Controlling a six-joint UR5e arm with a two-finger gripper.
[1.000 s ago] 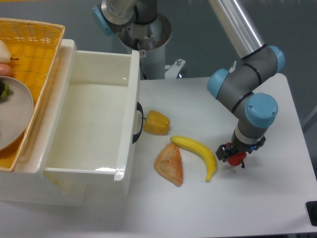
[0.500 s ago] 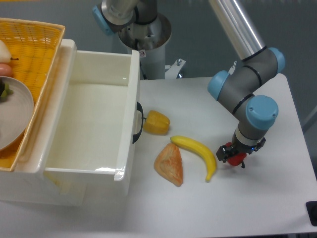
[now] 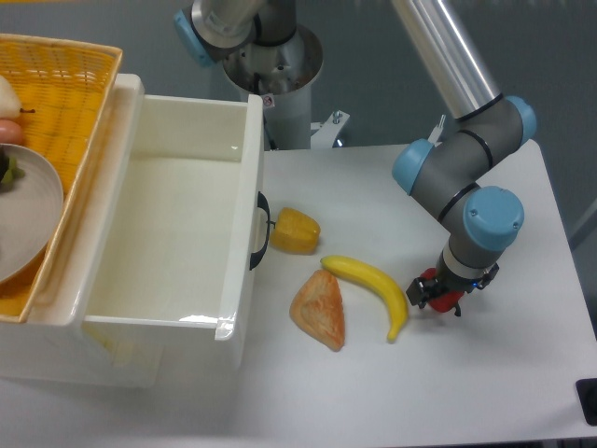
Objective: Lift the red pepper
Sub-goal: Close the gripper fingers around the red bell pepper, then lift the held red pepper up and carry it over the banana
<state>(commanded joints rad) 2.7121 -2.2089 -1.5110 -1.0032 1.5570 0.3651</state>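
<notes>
Lab setup, robot test bench: UR arm point(image 3: 466, 187) bolted by plain white table point(image 3: 373, 392), grey wall behind, toy food e.g. banana point(image 3: 371, 289), white plastic bin point(image 3: 177, 233), wicker basket point(image 3: 65, 103).

My gripper point(image 3: 438, 297) sits over the red pepper point(image 3: 446, 299) at the banana's point(image 3: 371, 284) 3 o'clock. The wedge piece point(image 3: 319, 311) lies at the banana's 8 o'clock, the yellow pepper point(image 3: 295, 231) at its 10 o'clock, beside the bin point(image 3: 241, 243).

Red pepper point(image 3: 446, 299) is showing bright glossy red, banana point(image 3: 371, 286) plain yellow, the other pepper point(image 3: 295, 231) yellow-orange, the wedge piece point(image 3: 320, 311) orange. Bin point(image 3: 244, 187) is looking cream white, basket point(image 3: 65, 84) woven yellow, arm point(image 3: 466, 177) grey with light-blue caps.
</notes>
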